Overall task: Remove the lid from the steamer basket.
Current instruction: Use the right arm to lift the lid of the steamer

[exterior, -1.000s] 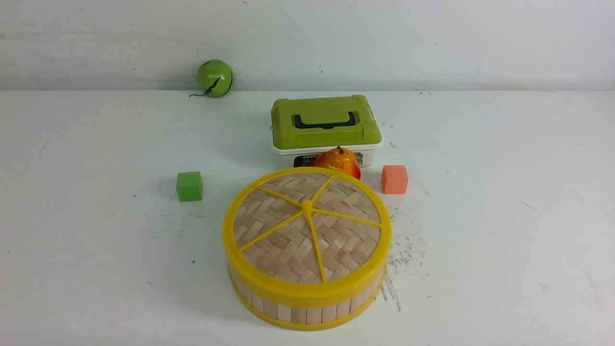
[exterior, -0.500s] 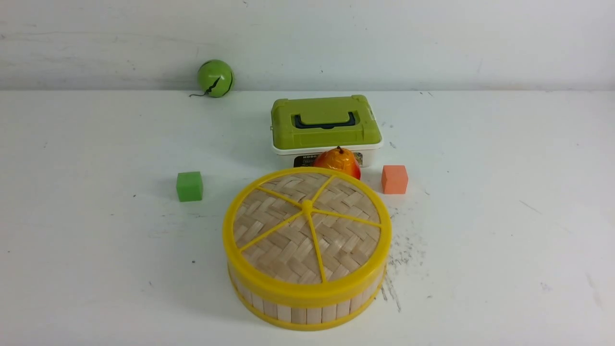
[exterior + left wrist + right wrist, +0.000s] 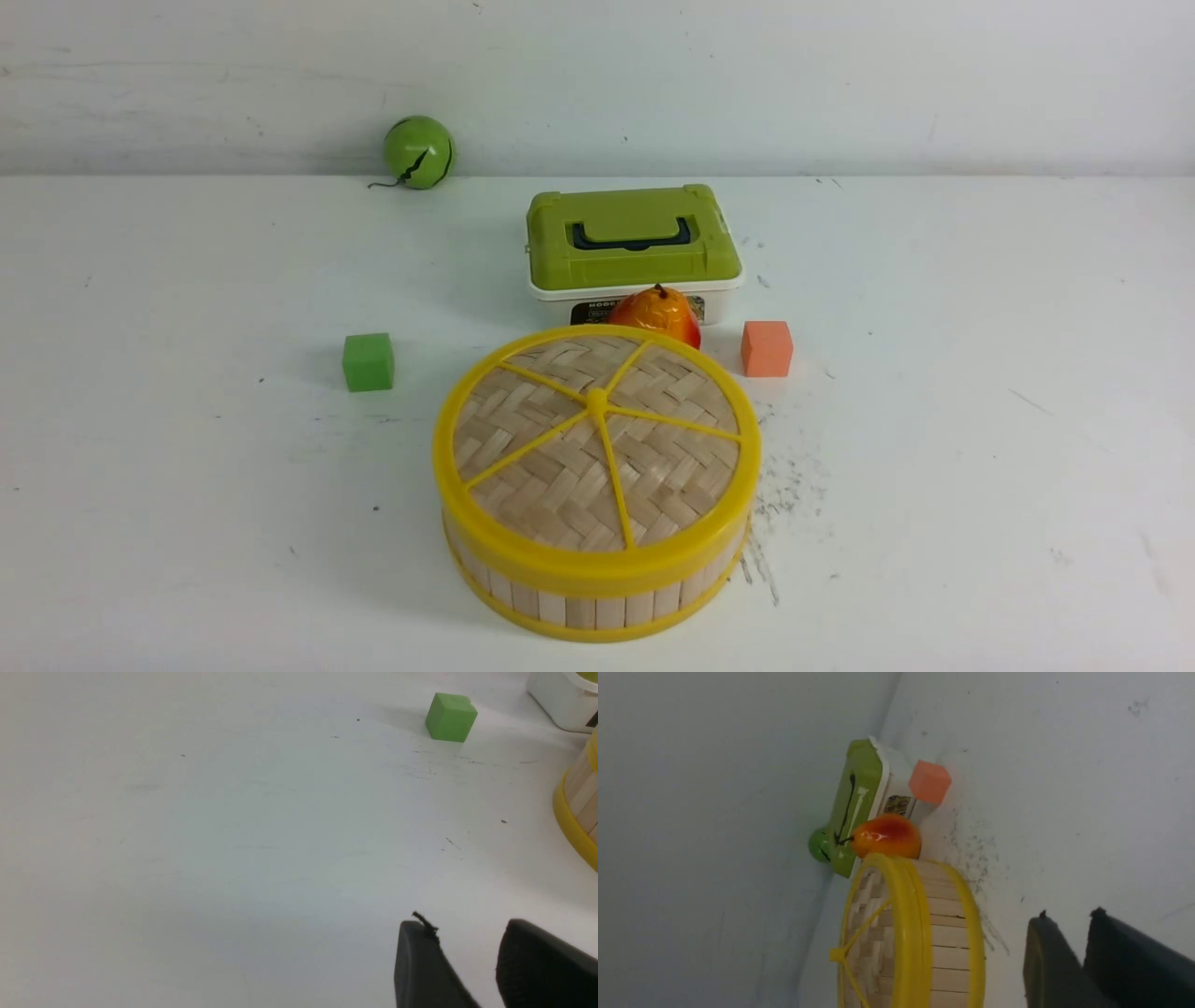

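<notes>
The lid (image 3: 537,504) sits on the basket (image 3: 580,611), near the worktop's (image 3: 980,448) front edge, between its left and right edges. The pear (image 3: 658,315) is just behind. The box (image 3: 635,238) and ball (image 3: 419,152) are nearer the back edge. 2 cubes, green (image 3: 369,362) and orange (image 3: 766,349), flank the pear. Both left gripper (image 3: 460,919) and right gripper (image 3: 1070,914) hold their 2 fingers apart.

Nothing in the front view has visibly changed between the earlier pictures and now.

Woven bamboo lid (image 3: 541,467), smooth yellow plastic rim (image 3: 597,569).
</notes>
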Controlling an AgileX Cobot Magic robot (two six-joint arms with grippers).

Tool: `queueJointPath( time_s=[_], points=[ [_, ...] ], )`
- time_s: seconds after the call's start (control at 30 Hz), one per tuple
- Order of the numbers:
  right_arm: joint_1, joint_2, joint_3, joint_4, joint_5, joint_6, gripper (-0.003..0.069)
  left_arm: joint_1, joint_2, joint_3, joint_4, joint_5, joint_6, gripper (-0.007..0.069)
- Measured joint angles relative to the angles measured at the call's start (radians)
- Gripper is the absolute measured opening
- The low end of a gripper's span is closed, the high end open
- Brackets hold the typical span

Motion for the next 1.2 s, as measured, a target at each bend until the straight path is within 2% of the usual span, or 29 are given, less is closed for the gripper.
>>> queueJointPath(
  time_s=[0.37,0.5,0.63,0.67,0.7,0.73,0.83,0.87,0.9,1.03,1.2],
  points=[
    [0.0,0.0,0.0,-0.046,0.006,-0.197,0.0139,0.0,0.0,0.0,0.0,0.0,0.0,0.0239],
    [0.0,0.0,-0.1,-0.053,0.062,-0.449,0.0118,0.0,0.0,0.0,0.0,0.0,0.0,0.0239],
    [0.0,0.096,-0.311,-0.121,0.178,-0.635,0.0006,0.0,0.0,0.0,0.0,0.0,0.0,0.0239],
    [0.0,0.116,-0.324,-0.127,0.197,-0.648,0.0001,0.0,0.0,0.0,0.0,0.0,0.0,0.0239],
    [0.0,0.189,-0.424,-0.169,0.269,-0.694,-0.0018,0.0,0.0,0.0,0.0,0.0,0.0,0.0239],
    [0.0,0.212,-0.449,-0.175,0.292,-0.698,-0.002,0.0,0.0,0.0,0.0,0.0,0.0,0.0239],
    [0.0,0.416,-0.658,-0.251,0.516,-0.805,-0.0022,0.0,0.0,0.0,0.0,0.0,0.0,0.0239],
    [0.0,0.416,-0.658,-0.254,0.516,-0.812,-0.0022,0.0,0.0,0.0,0.0,0.0,0.0,0.0239],
    [0.0,0.514,-0.747,-0.272,0.613,-0.871,-0.0022,0.0,0.0,0.0,0.0,0.0,0.0,0.0239],
    [0.0,0.647,-0.85,-0.283,0.697,-0.955,-0.0022,0.0,0.0,0.0,0.0,0.0,0.0,0.0239],
    [0.016,0.761,-0.916,-0.282,0.714,-0.977,-0.0017,0.0,0.0,0.0,0.0,0.0,0.0,0.0239]
  ],
)
